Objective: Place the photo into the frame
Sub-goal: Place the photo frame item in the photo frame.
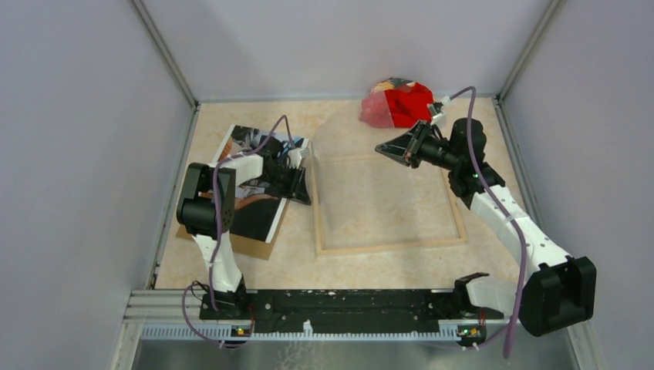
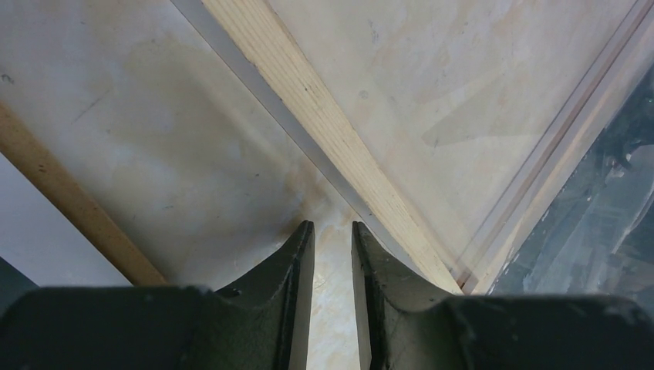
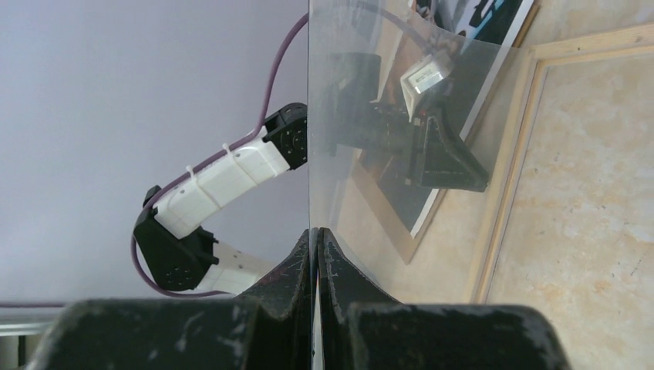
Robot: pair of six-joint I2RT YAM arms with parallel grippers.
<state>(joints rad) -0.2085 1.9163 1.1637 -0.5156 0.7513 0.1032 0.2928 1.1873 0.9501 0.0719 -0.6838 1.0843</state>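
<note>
Pinching a clear pane (image 3: 385,139) above the frame (image 1: 389,247) are right fingers (image 3: 302,256); left fingers (image 2: 307,237) stand narrowly parted beside the photo (image 1: 258,220).

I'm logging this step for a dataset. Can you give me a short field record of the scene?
frame: flat on the table, wood side up
photo: picture up, on backing board, left of the frame
backing board: brown, under the photo
clear sheet: raised on edge above the frame
right gripper: shut on clear sheet
left gripper: narrowly open, empty, beside a frame rail
</note>
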